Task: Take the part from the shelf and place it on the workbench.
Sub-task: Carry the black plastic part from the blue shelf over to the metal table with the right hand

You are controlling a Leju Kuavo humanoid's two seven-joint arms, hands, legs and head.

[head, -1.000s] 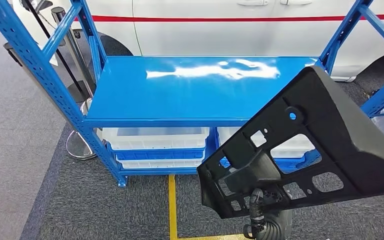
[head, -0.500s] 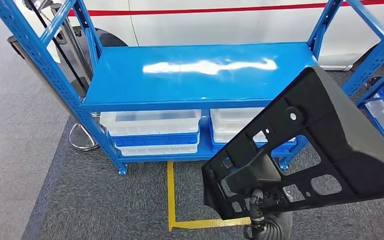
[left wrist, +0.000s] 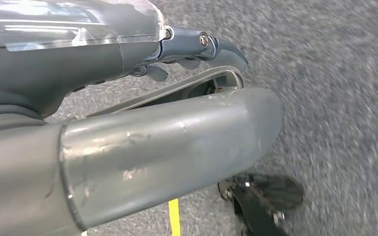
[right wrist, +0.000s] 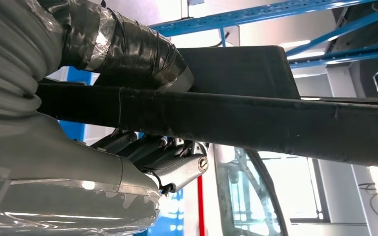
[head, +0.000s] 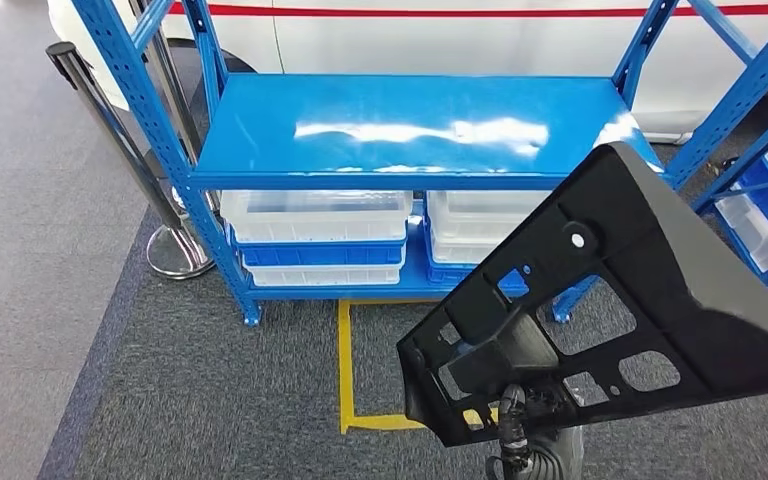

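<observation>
One black part [head: 610, 300] fills the lower right of the head view, a flat moulded panel with cut-out holes, held up in the air and tilted so that its pointed end rises toward the right. It is off the shelf [head: 400, 125] and hangs in front of it, over the grey carpet [head: 210, 400]. The right hand [head: 525, 440] comes up from below and grips the panel at its lower edge; in the right wrist view the thumb [right wrist: 128, 49], wrapped in dark tape, lies on one side of the part's black edge [right wrist: 275, 123] and the fingers [right wrist: 167, 157] curl against the other side. The left hand [left wrist: 128, 113] hangs over the carpet, its fingers [left wrist: 197, 44] bent inward with nothing in them. The shelf's blue top is bare and glossy, with light reflected on it. Under it stand clear bins [head: 315, 215] on blue trays, side by side on the lower level. Yellow tape [head: 345, 370] marks a corner on the carpet in front of the shelf. A metal post [head: 150, 200] on a round base stands just left of the shelf frame, and a white car [head: 480, 30] with a red stripe is behind it.
</observation>
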